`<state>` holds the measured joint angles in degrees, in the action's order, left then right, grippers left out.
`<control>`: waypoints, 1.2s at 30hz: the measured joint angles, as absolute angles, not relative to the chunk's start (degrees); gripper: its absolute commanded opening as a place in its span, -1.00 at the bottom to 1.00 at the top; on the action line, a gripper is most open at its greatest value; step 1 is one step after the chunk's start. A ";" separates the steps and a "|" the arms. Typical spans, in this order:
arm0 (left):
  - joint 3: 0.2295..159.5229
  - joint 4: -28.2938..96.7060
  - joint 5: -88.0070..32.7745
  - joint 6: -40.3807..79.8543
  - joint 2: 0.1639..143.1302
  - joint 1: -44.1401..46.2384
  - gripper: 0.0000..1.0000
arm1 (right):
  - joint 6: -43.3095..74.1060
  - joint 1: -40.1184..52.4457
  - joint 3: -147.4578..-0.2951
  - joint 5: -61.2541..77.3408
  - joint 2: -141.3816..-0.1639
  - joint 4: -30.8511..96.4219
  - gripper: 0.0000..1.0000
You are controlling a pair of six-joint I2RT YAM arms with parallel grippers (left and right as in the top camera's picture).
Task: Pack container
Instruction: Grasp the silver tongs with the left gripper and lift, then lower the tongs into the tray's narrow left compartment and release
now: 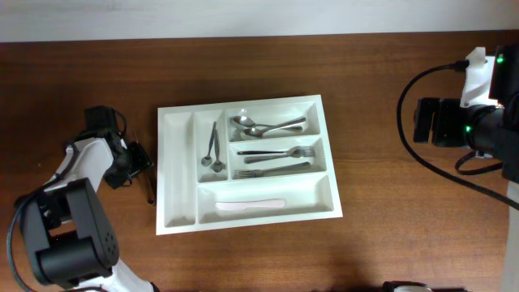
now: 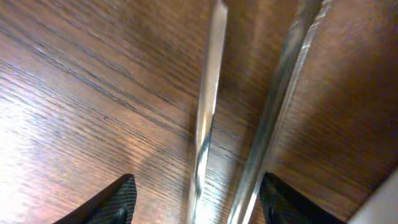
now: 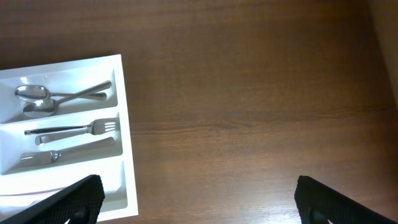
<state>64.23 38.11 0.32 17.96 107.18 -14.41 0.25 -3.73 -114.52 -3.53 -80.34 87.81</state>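
Two loose utensils: a slim metal piece (image 2: 208, 93) and a second metal piece (image 2: 283, 87) are lying side by side on the wooden table (image 1: 389, 243), just outside the left wall of the white tray (image 1: 177, 174). I cannot tell what kind of cutlery they are.
Long axis: both are running roughly parallel to that left wall. In the left wrist view they are running away from the camera, crossing the line between the fingertips.
Nearer tool: the left gripper (image 2: 199, 202) is hovering low over the pair with its jaws spread. One finger is standing outside each piece, so both are sitting in the gap and nothing is being pinched.
Direction: the pieces are lying directly beneath it. I judge the coming move is turning on a short drop and on closing on both pieces together.
Farther tool: the right gripper (image 3: 199, 202) is hanging wide apart over the table to the right of the tray, well apart from the pair and holding nothing.
Tray filling: spoons (image 1: 268, 126), forks (image 1: 276, 152) and a white knife (image 1: 251, 205) are already lying in their compartments, and the long compartment along the left wall is showing nothing in it.
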 measured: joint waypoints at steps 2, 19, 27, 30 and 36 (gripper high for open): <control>64.38 38.09 0.97 17.74 107.59 -14.33 0.11 | 0.25 -3.73 -114.52 -3.53 -80.34 87.77 0.97; 74.35 55.09 2.28 15.31 109.32 -14.33 -0.96 | 0.25 -3.73 -114.52 -3.53 -80.34 87.83 0.97; 92.90 68.58 1.78 12.82 106.00 -13.78 -0.96 | 0.23 -3.73 -114.52 -3.53 -80.34 87.81 0.97; 96.40 70.11 0.75 11.27 102.91 -11.86 -0.96 | 0.25 -3.73 -114.52 -3.53 -80.34 87.79 0.97; 97.41 71.29 -2.28 5.63 99.22 -3.14 -0.96 | 0.23 -3.73 -114.52 -3.53 -80.34 87.81 0.97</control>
<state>97.41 71.29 -2.28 5.63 99.22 -3.14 0.23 -3.73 -114.52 -3.53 -80.34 87.81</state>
